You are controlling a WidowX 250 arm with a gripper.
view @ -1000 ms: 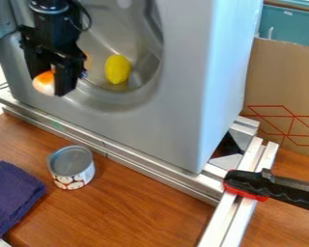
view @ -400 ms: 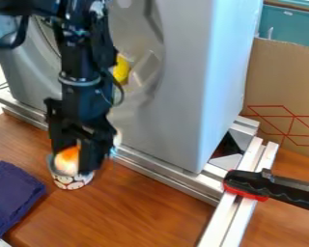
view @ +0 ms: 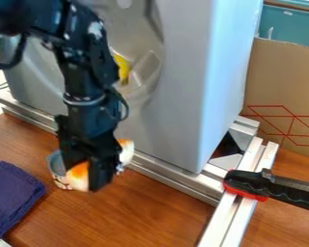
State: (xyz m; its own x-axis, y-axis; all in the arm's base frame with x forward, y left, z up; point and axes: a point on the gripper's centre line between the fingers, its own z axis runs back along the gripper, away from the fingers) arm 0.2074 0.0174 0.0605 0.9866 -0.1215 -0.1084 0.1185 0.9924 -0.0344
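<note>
The gripper (view: 85,178) was found in the lower left of the frame, hanging over the wooden surface (view: 150,210), its fingers held partly apart and closed on an orange-and-white toy (view: 77,174). The toy showed between the fingers and again at the gripper's right side in the view. Just behind it, partly hidden, a can (view: 56,166) stood upright on the surface; whether toy and can touched could not be told. A folded blue cloth (view: 14,197) lay at the lower left edge.

Upper centre, a yellow item (view: 122,68) sat in the hollow of a grey housing (view: 189,82), partly behind the arm. Metal rails (view: 173,176) ran along the housing's foot. A black-and-red clamp (view: 246,185) gripped the rails at lower right; a cardboard box (view: 283,91) stood at the right edge.
</note>
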